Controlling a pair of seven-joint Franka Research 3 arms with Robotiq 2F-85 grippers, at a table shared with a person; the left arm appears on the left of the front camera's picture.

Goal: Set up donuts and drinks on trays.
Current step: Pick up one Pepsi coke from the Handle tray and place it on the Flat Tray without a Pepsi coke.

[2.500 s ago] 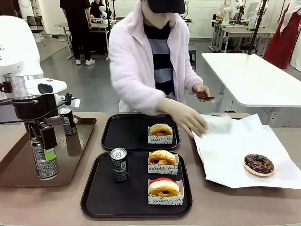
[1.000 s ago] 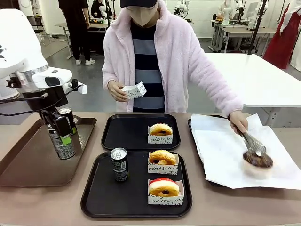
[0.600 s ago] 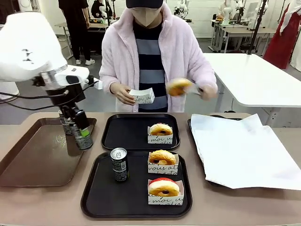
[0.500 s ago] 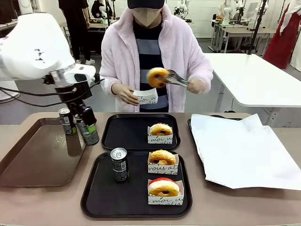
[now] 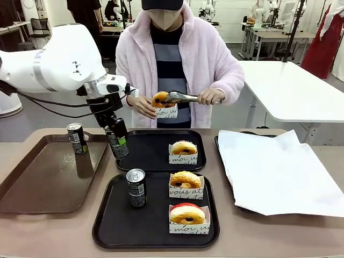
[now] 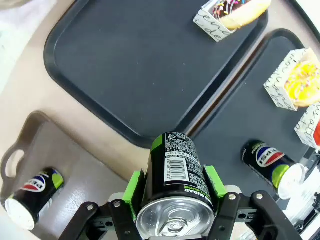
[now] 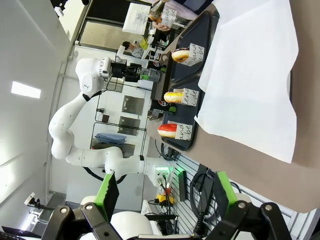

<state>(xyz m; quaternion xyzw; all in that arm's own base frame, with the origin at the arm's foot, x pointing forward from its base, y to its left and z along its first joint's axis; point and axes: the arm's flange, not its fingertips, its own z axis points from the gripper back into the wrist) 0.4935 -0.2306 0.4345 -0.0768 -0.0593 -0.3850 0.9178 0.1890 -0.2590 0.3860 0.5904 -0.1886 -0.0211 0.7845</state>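
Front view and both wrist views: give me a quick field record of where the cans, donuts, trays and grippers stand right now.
left gripper: shut on a slim dark can with green marks, held above the far black tray's left edge
right gripper: open, holding nothing
far black rounded-square plastic tray: one sleeved donut
near black tray: one upright can, two sleeved donuts, yellow and red
wide brown tray: one upright can
person: tongs putting an orange donut into a paper sleeve
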